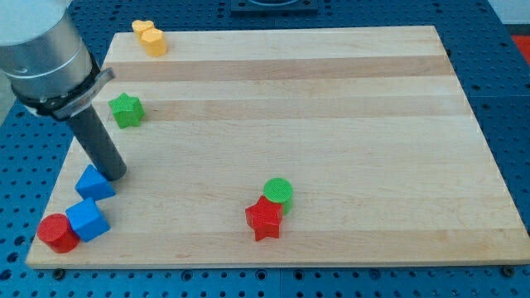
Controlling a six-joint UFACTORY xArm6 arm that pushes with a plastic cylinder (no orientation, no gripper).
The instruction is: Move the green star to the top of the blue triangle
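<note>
The green star point(127, 109) lies near the view's left edge of the wooden board, in its upper half. The blue triangle point(94, 183) lies below it, near the board's lower left. My tip point(115, 175) rests on the board just right of the blue triangle's upper corner, touching or nearly touching it. The tip is well below the green star, and the dark rod rises up-left from it toward the arm's grey body.
A blue cube point(88, 219) and a red cylinder point(57, 233) sit at the lower left corner. A yellow heart point(150, 37) lies at the top left. A green cylinder point(278, 193) touches a red star point(265, 218) at bottom centre.
</note>
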